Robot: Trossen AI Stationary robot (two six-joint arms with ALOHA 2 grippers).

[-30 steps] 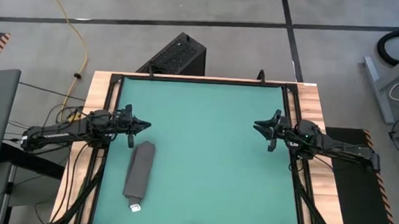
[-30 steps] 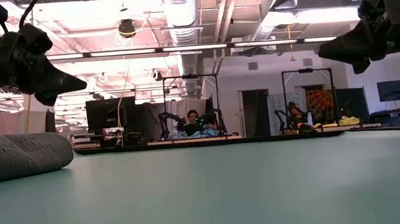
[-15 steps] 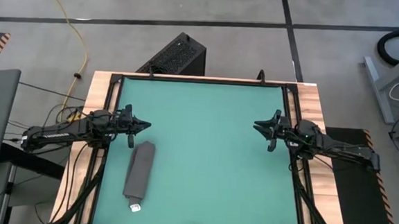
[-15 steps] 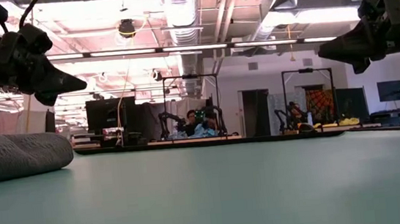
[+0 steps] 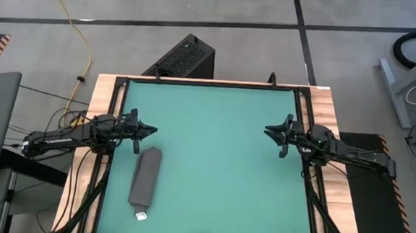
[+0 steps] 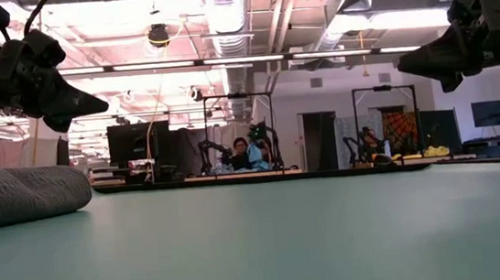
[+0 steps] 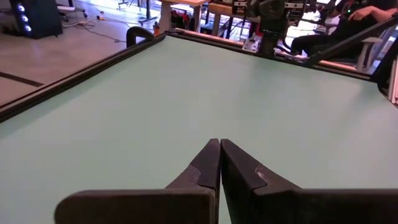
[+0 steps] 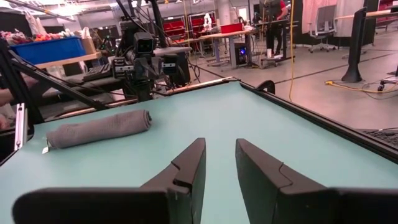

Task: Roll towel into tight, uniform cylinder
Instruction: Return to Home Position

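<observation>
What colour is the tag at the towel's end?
White. The tag sticks out from the dark grey rolled towel, and it shows best in the high view.

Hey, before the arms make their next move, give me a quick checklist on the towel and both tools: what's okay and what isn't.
1. Towel rolled up: ok, it lies as a cylinder on the left part of the mat.
2. Tight and even: cannot tell.
3. Tag tucked in: not ok, it pokes out of one end.
4. Left tool clear of the towel: ok, shut, empty, just beyond the other end, not touching.
5. Right tool clear: ok, open, empty, at the mat's right edge.
</observation>
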